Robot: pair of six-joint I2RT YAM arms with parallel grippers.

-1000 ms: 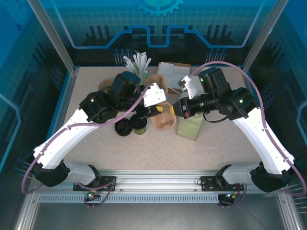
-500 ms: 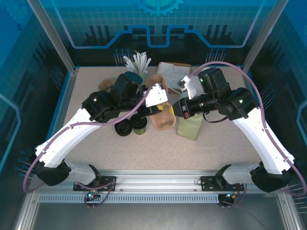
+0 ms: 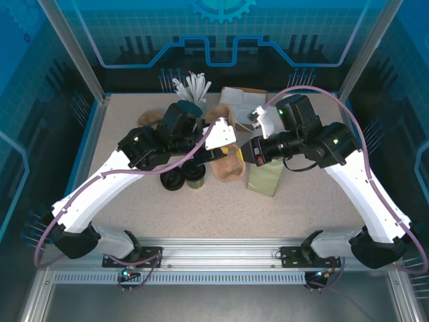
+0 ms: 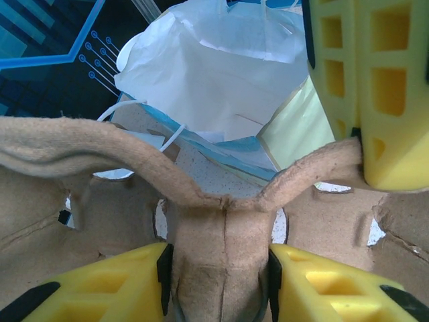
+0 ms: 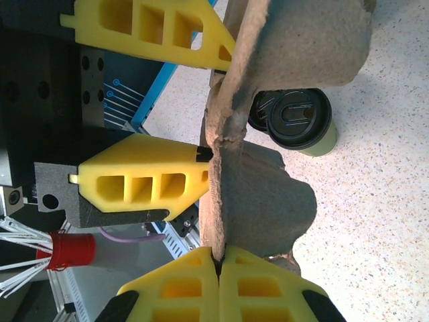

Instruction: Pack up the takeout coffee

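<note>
The coffee cup [image 3: 195, 176] stands upright on the table with its lid up and its long axis vertical, just beside a loose black lid [image 3: 172, 179] and near the cardboard carrier [image 3: 231, 169]. Both arms reach inward toward the carrier. The left gripper [image 4: 218, 272] clamps its centre post, and the right gripper [image 5: 219, 268] pinches its edge.

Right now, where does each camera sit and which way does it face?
Top external: above and behind the bases, looking down at the table; both arms show, left gripper and right gripper both at the cup carrier.
Left wrist: on the left arm's wrist, facing along its fingers, past the carrier's centre post, to the white bag.
Right wrist: on the right arm's wrist, facing along its fingers, shut on the carrier's wall, toward the takeout coffee.
Shared: both wrist views hold the carrier and the other gripper's yellow finger.
</note>
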